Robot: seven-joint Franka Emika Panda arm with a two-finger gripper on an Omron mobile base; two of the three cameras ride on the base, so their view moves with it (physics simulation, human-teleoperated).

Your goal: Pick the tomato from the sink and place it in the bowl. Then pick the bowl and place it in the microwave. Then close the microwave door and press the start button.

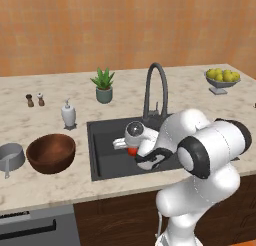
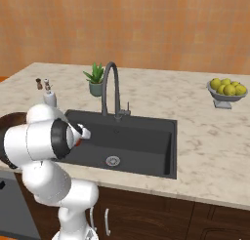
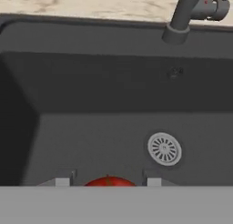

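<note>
1. A white robot arm reached over a black sink [image 1: 100, 162] set in a pale marble counter [image 1: 45, 187]. Its gripper [image 1: 131, 151] hung over the basin, and a small red tomato [image 1: 131, 151] sat between its fingers.

2. The gripper's jaws stood partly closed, one on each side of the tomato. It looked held and perhaps lifted off the sink floor, though the pictures did not settle that.

3. By the look of it, the task was in its first step. The tomato was above the sink, not in the bowl. The brown wooden bowl [image 1: 51, 152] stood empty on the counter to the left of the sink, well apart from the gripper.

4. Left to do, as I judged it: carry the tomato to the bowl, move the bowl into the microwave, shut the door and press start.

5. The left base view showed the bowl whole, a small grey pan [image 1: 11, 157] beside it, a soap dispenser [image 1: 68, 115] and a potted plant [image 1: 103, 85].

6. In the right base view the arm hid most of the bowl, but the drain [image 2: 113, 160] and the sink's bare floor were plain.

7. The hand view showed the top of the tomato [image 3: 109, 181] between the two fingertips [image 3: 63, 181], with the drain [image 3: 164, 149] beyond and the faucet [image 3: 184, 16] base above.
</note>
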